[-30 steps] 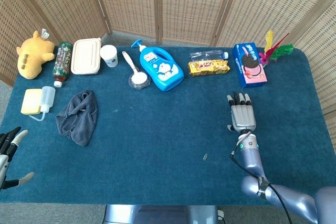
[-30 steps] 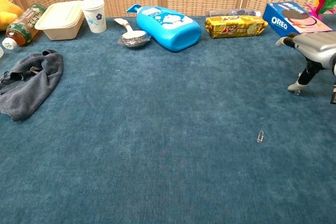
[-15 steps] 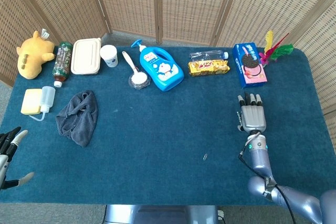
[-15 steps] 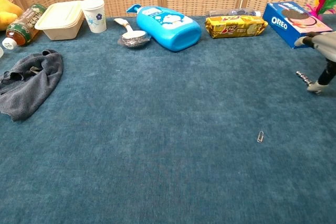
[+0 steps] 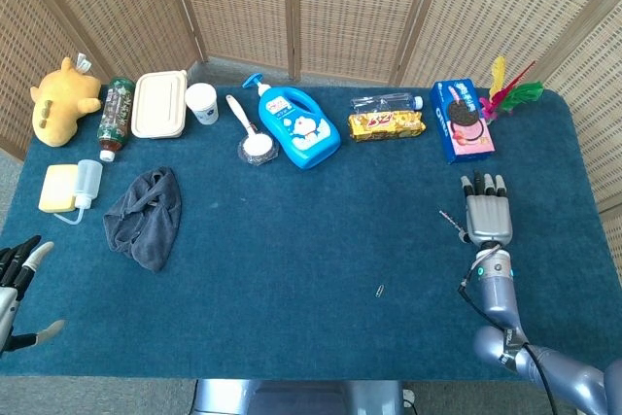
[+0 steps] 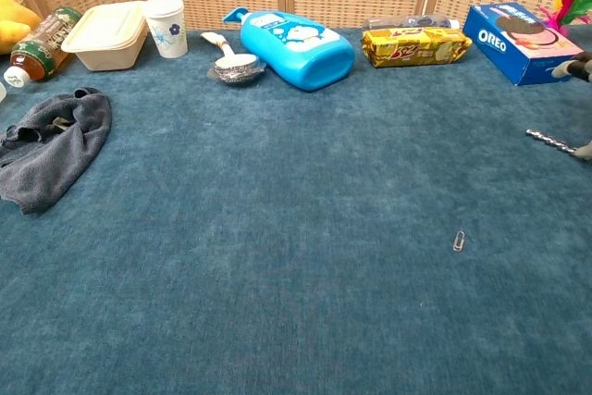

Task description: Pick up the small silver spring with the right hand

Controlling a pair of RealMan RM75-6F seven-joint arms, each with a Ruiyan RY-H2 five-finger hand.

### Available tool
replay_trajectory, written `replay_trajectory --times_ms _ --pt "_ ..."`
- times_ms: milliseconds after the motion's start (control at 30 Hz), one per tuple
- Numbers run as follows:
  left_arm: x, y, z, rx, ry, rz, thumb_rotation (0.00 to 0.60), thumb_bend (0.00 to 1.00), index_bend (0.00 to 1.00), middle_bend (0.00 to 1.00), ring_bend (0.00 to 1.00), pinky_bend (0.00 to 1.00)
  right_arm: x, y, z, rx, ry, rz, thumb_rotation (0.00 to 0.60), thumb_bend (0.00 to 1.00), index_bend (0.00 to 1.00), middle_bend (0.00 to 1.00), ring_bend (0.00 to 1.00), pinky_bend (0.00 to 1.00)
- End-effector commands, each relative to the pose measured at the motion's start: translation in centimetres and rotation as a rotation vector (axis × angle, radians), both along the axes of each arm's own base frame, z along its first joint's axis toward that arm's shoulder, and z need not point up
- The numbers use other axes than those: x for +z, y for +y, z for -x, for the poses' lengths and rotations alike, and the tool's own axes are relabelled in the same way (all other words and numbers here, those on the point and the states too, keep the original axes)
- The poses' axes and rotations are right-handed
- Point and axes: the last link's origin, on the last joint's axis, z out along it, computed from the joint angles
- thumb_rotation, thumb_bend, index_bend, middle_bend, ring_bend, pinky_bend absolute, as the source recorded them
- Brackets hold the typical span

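Two hands in view: the right hand (image 5: 487, 216) sits palm-down over the blue carpeted surface (image 5: 311, 259) near its right edge, holding the small silver spring (image 5: 451, 221), which juts out leftward from the thumb side, while the left hand (image 5: 17, 284) hangs at the front-left corner with fingers spread, holding nothing. Beyond the right hand lie the blue Oreo biscuit box (image 5: 461, 120) and the bright feather shuttlecock (image 5: 510, 94); a small metal paper clip (image 5: 380, 291) lies on the surface nearer the front edge, well apart from the spring.
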Motion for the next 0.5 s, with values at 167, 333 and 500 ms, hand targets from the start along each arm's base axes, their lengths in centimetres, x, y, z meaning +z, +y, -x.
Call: replay_trajectory --times_ms 167,333,500 --pt "0.0 0.0 0.0 0.001 0.001 0.0 0.6 0.21 0.0 0.0 0.0 0.0 0.7 -0.3 0.7 -0.009 0.031 0.009 0.6 0.03 0.07 0.0 0.0 0.0" --pt "0.0 0.0 0.0 0.002 -0.001 -0.001 0.6 0.21 0.0 0.0 0.0 0.0 0.9 -0.6 0.7 -0.01 0.034 0.013 0.6 0.03 0.08 0.0 0.0 0.0" --pt "0.0 0.0 0.0 0.003 -0.002 0.0 0.6 0.21 0.0 0.0 0.0 0.0 0.8 -0.3 -1.0 0.035 -0.065 0.004 0.6 0.03 0.11 0.0 0.0 0.0"
